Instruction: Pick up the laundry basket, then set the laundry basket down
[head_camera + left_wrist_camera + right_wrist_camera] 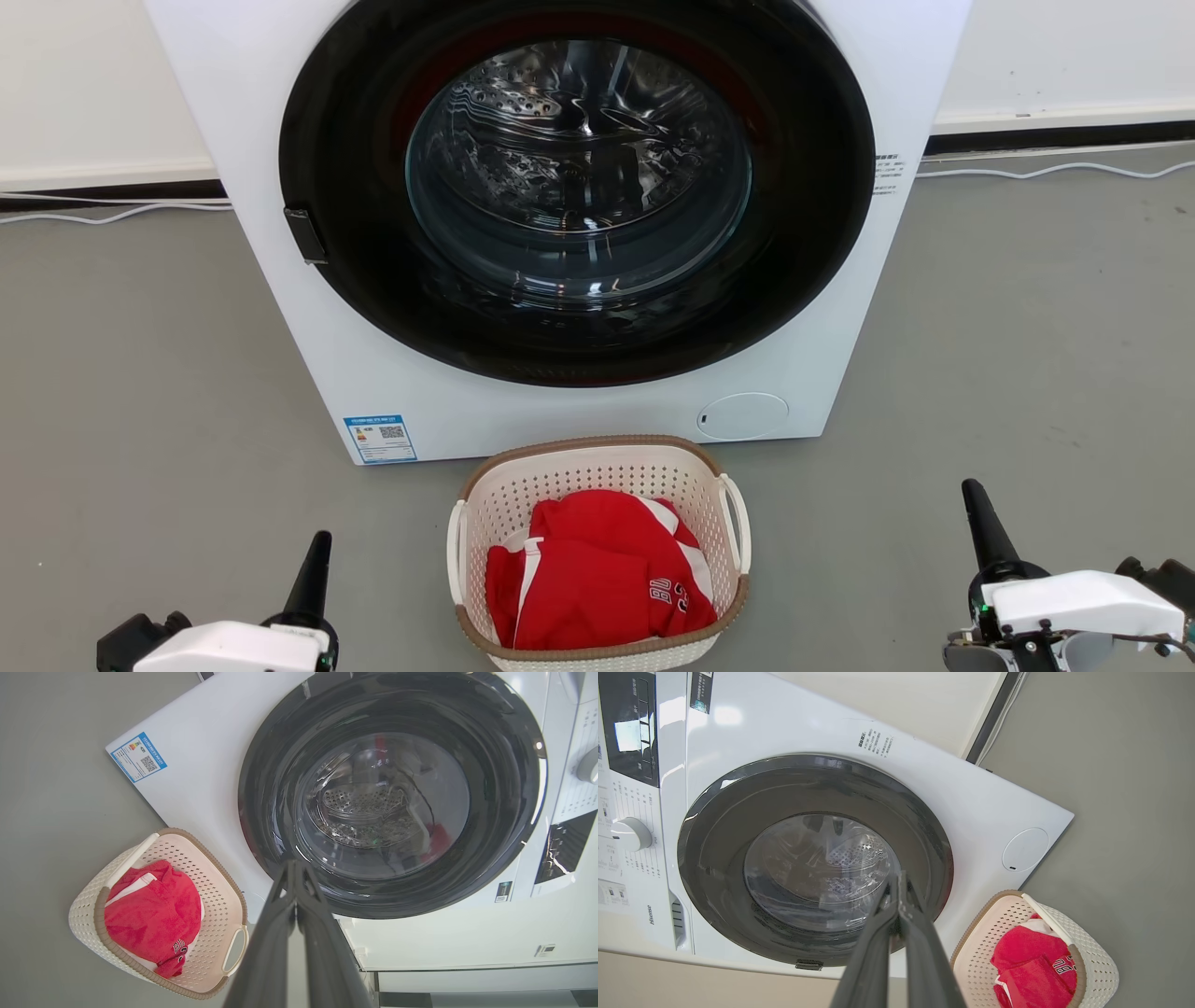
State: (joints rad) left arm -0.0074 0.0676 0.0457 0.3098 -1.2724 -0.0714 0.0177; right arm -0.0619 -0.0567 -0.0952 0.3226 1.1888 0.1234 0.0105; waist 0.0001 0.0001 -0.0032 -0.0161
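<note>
Dark left tool point(319, 549) and right tool point(974, 497), both closed, flank the laundry basket point(593, 440).

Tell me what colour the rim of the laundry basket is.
Brown, with a woven look, round the cream-white laundry basket; the head view shows it best.

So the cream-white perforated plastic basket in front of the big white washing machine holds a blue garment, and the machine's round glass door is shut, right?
Not quite. The garment in the cream-white perforated plastic basket is red with white trim, not blue, as the head view shows. The basket does stand in front of the big white washing machine, whose round glass door is shut.
</note>
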